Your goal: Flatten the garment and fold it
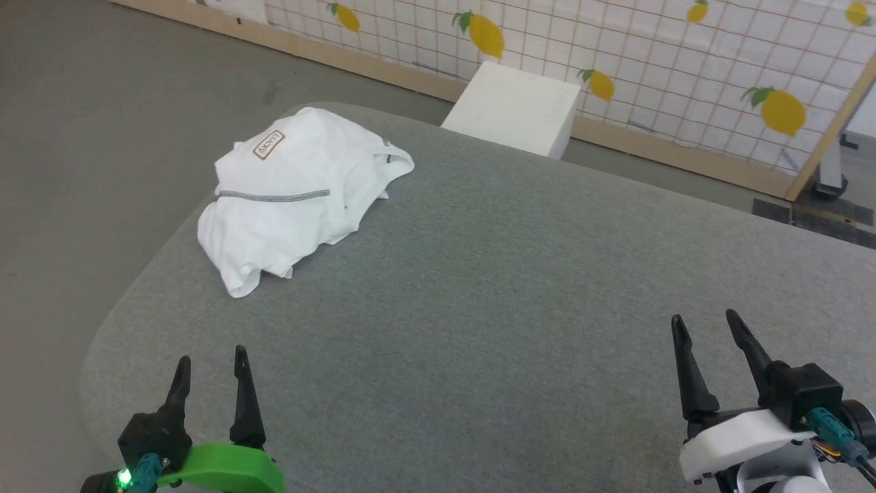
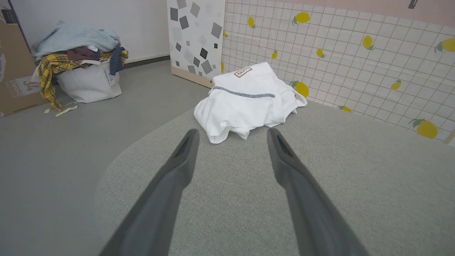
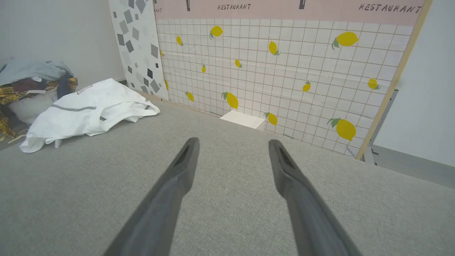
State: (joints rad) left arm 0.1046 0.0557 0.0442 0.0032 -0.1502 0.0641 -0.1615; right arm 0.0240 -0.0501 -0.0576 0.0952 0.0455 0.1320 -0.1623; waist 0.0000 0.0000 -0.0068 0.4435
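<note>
**Head view**
- Garment (image 1: 294, 198): white, bunched in a loose heap, not flattened. It lies at the far left corner of the grey fabric-covered table (image 1: 479, 308), close to the left edge. The brown-outlined patch faces up on the far side, and one grey zigzag line runs across the middle.
- Left gripper (image 1: 211, 355): at the near left corner, fingers spread apart, nothing between them. The garment lies well ahead of it, along the same side of the table.
- Right gripper (image 1: 705, 315): by the near right edge, fingers spread, holding nothing. It is well apart from the garment, with bare table between.
- White box (image 1: 513, 106): on the floor beyond the far edge, against the lemon-print panel (image 1: 650, 41).

**Left wrist view**
- Left gripper (image 2: 233, 130): both fingers wide apart above bare table, gripping nothing.
- Garment (image 2: 245, 103): straight ahead, its near hem seen in the gap just past the fingertips, apart from them. Patch on the far top.
- Laundry bag (image 2: 89, 85): on the floor off the table's left side, heaped with clothes, beside a cardboard box (image 2: 14, 78).

**Right wrist view**
- Right gripper (image 3: 233, 140): fingers parted wide over bare table, empty.
- Garment (image 3: 85, 113): far off to the left at the table's edge, well clear of the fingers.
</note>
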